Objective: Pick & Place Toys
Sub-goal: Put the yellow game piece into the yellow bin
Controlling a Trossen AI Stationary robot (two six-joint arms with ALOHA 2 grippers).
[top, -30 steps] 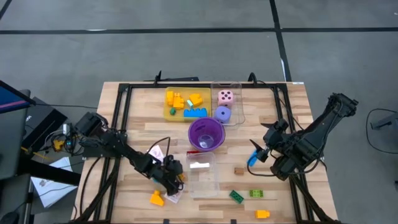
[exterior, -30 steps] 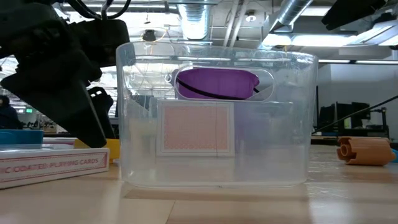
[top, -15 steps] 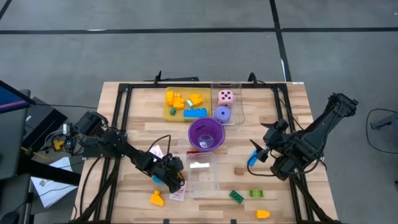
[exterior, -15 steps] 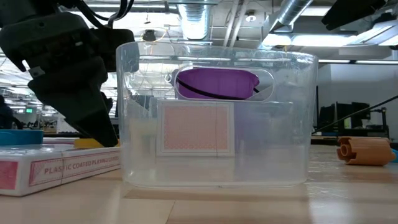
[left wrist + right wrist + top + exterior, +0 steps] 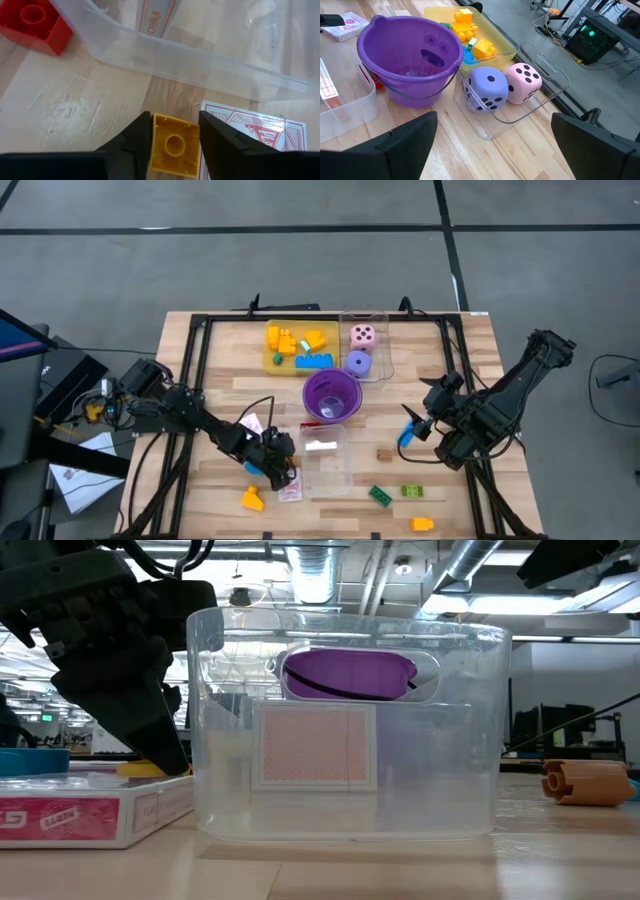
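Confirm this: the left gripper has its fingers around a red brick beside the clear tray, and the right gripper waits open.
Not quite. The brick between the left gripper's fingers is yellow, as the left wrist view shows; the red brick lies apart. It is beside the clear tray, and the right gripper waits open.

The whole table (image 5: 330, 395) is being viewed straight down from overhead, while the clear tray (image 5: 345, 730) is being faced level and close from tabletop height. That tray (image 5: 200, 55) is being seen very near by the left wrist camera, and the purple cup (image 5: 410, 60), shared with the overhead view, by the right.
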